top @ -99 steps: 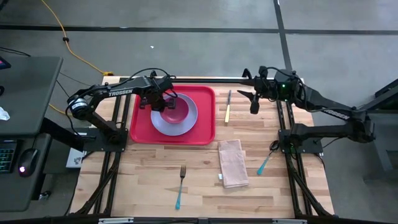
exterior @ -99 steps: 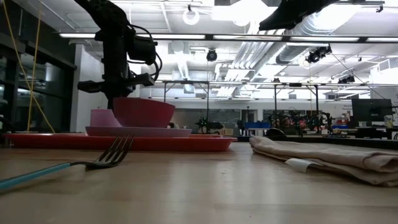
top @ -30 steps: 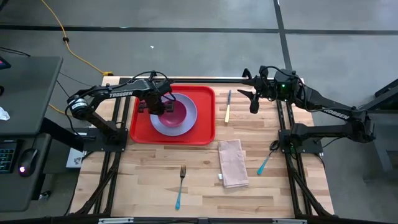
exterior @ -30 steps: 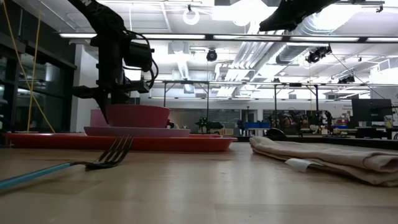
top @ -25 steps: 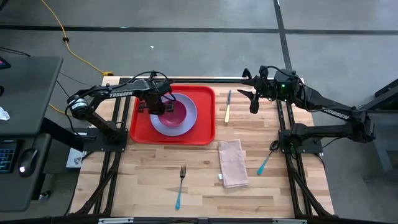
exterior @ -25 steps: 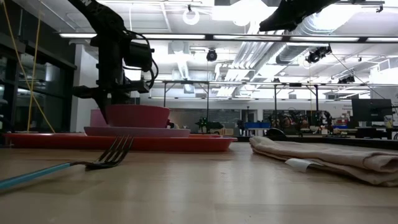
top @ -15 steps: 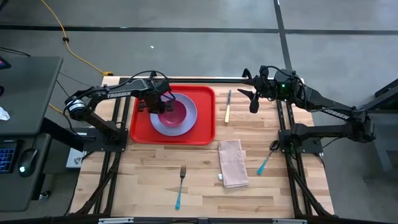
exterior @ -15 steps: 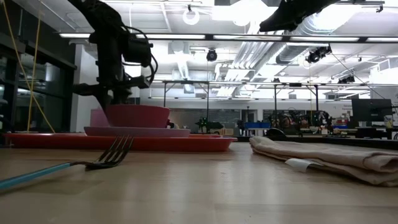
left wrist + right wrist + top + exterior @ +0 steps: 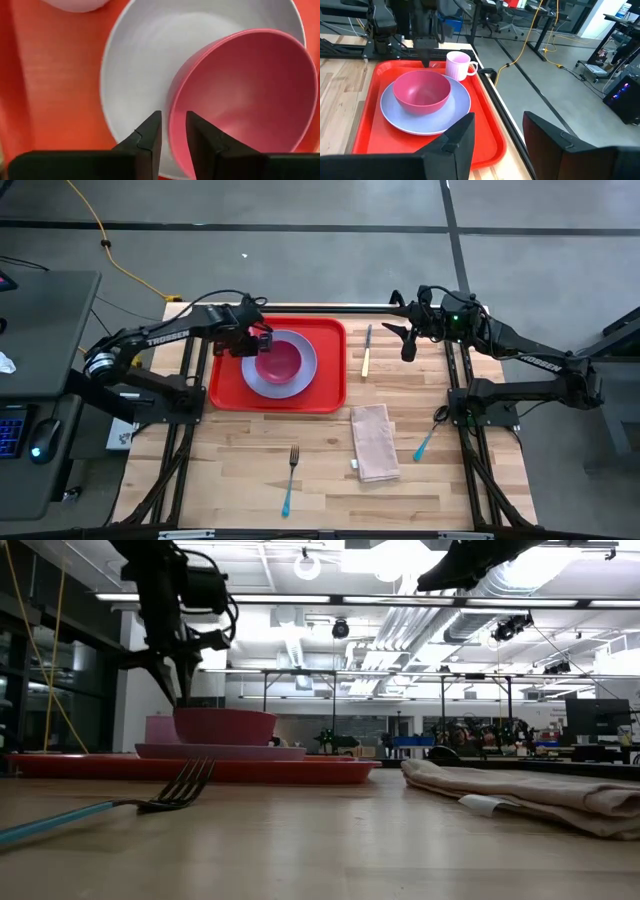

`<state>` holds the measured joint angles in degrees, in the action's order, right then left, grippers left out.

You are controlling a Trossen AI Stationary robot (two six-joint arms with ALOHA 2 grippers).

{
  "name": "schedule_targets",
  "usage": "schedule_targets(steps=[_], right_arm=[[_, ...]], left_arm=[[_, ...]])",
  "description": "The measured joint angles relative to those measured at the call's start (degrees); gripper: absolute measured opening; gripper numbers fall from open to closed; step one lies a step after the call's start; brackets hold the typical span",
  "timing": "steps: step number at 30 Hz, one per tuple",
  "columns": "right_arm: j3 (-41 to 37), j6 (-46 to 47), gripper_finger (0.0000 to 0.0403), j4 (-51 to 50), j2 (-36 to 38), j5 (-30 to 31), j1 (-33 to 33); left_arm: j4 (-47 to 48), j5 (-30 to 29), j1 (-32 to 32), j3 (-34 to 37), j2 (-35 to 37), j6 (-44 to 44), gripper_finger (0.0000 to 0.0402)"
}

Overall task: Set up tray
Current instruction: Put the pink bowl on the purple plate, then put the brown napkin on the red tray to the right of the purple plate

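The red tray (image 9: 326, 386) lies at the table's far left. On it rests a lavender plate (image 9: 305, 372), and a pink bowl (image 9: 279, 364) stands by its base on the plate. A pink cup (image 9: 458, 65) stands on the tray beside the plate, toward the far left corner. My left gripper (image 9: 173, 130) hangs just above the bowl's left rim (image 9: 186, 712), pointing down, its fingers a little apart and open with nothing between them. Above the table's far right, my right gripper (image 9: 497, 135) waits open and holds nothing.
A knife (image 9: 366, 350) lies right of the tray. A folded beige napkin (image 9: 375, 442) lies at the middle right, with a blue-handled spoon (image 9: 427, 442) to its right. Close to the near edge is a blue-handled fork (image 9: 290, 478).
My left gripper has risen from beside the bowl's left rim and now hangs clear above it, drawn back a little toward the table's left edge. The bowl has stayed on the plate.
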<state>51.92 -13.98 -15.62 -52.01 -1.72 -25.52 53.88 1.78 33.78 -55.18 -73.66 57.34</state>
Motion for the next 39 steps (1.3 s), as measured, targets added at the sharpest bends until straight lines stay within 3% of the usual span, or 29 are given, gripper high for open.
schedule_targets(steps=[9,17,30,39], right_arm=[[0.0,0.04,0.0144,0.0,0.0,0.02,0.0],[0.0,0.04,0.0145,0.0,0.0,2.49,0.02],[0.0,-0.2,0.0145,-3.54,0.0,7.44,0.0],[0.0,1.61,0.0135,-7.19,0.28,4.79,0.01]], left_arm=[[1.97,1.97,-0.45,-0.02,9.38,1.68,0.0111],[-0.6,3.16,-10.83,-0.09,17.19,5.84,0.0111],[-5.05,-6.06,-32.25,-0.09,19.84,16.83,0.0111],[-7.34,-17.51,-43.39,-0.09,19.82,18.23,0.011]])
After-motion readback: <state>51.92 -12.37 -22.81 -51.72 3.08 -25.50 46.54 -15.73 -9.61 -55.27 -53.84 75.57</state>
